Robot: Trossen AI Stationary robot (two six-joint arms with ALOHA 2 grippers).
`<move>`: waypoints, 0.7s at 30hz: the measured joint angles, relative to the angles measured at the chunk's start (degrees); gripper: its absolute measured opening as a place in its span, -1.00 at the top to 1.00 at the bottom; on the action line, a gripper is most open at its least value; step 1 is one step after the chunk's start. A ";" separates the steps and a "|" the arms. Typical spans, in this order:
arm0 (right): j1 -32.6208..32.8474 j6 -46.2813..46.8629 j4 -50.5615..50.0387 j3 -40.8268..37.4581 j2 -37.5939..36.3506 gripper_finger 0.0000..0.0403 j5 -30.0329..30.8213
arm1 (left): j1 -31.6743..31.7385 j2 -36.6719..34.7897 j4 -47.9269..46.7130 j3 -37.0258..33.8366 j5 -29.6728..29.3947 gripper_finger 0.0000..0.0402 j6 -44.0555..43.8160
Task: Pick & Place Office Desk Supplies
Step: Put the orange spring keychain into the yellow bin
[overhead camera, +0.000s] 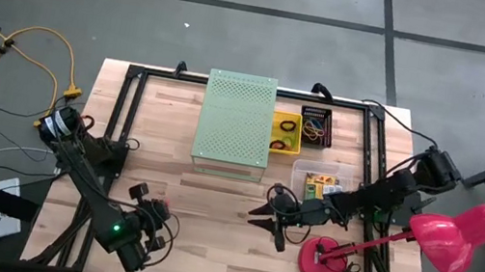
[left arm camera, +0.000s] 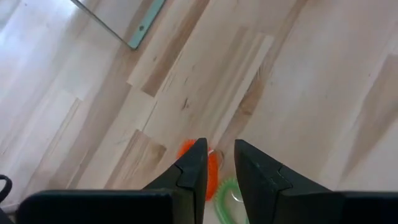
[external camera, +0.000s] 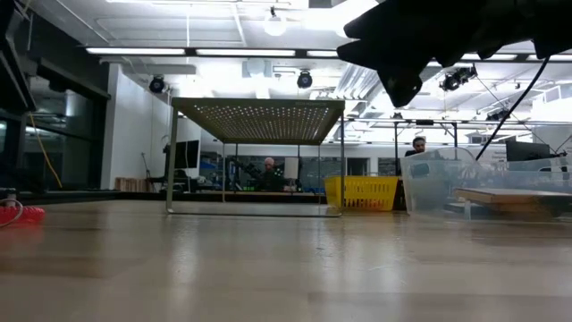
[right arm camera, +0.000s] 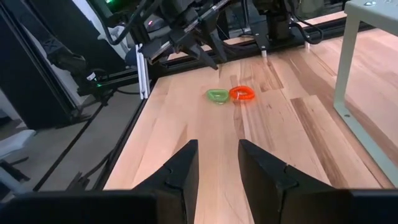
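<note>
Left gripper [left arm camera: 217,174] hovers, jaws slightly parted, over orange band [left arm camera: 211,168] and green band [left arm camera: 227,199], hidden from above. Right gripper [right arm camera: 217,165], mid-surface, jaws parted, empty.

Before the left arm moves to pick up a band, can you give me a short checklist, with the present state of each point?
1. Left gripper open and empty: ok.
2. Left gripper above the orange band and green band: ok.
3. Bands apart from each other: cannot tell; they lie very close.
4. Right gripper away from the bands: ok, it hovers at mid-table, empty.
5. Yellow bin free to receive: ok, bands already inside.
</note>
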 joint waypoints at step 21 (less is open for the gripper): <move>-0.15 -0.41 0.00 0.00 0.00 0.50 0.00 | 0.68 -2.04 9.67 -11.45 9.93 0.63 -0.36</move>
